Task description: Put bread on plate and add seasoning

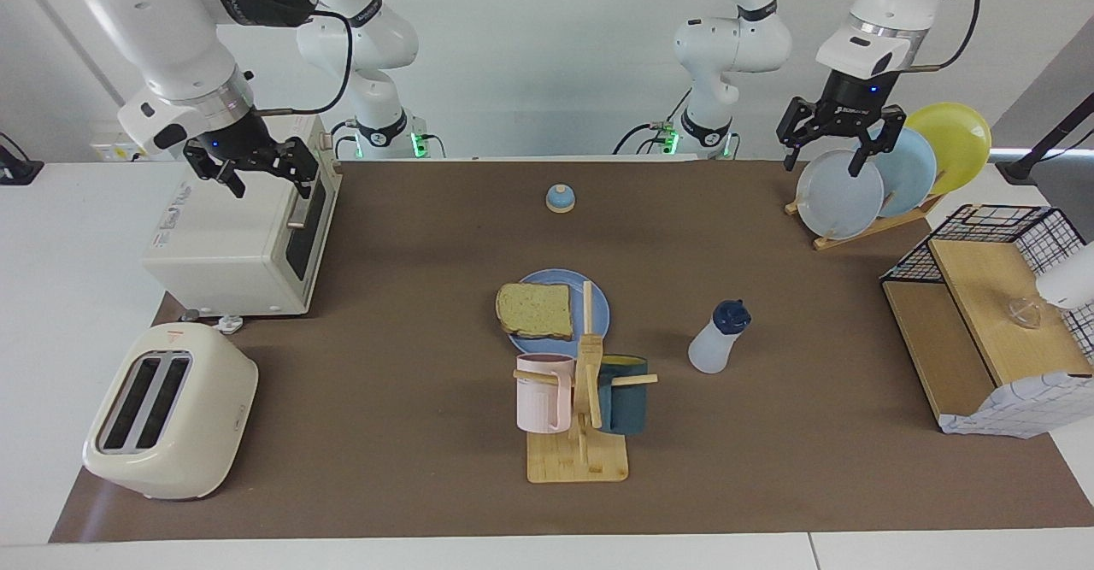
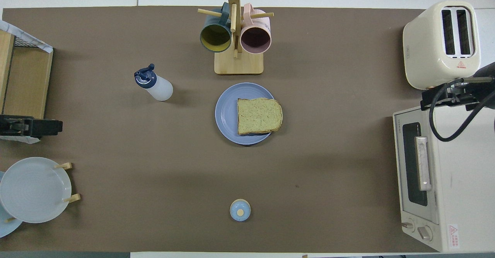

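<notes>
The bread (image 1: 534, 310) (image 2: 259, 115) lies flat on the blue plate (image 1: 600, 301) (image 2: 225, 115) in the middle of the table, its crust hanging slightly over the rim. The seasoning (image 1: 716, 339) (image 2: 156, 87), a white bottle with a dark blue cap, stands beside the plate toward the left arm's end. My left gripper (image 1: 822, 158) (image 2: 54, 127) hangs open and empty beside the plate rack. My right gripper (image 1: 267, 179) (image 2: 444, 96) waits open and empty over the toaster oven.
A mug rack (image 1: 581, 399) with a pink and a dark blue mug stands just farther from the robots than the plate. A small bell (image 1: 560, 198) sits nearer to them. Toaster oven (image 1: 235, 241), toaster (image 1: 171, 412), plate rack (image 1: 889, 168) and wire shelf (image 1: 983, 314) line the table's ends.
</notes>
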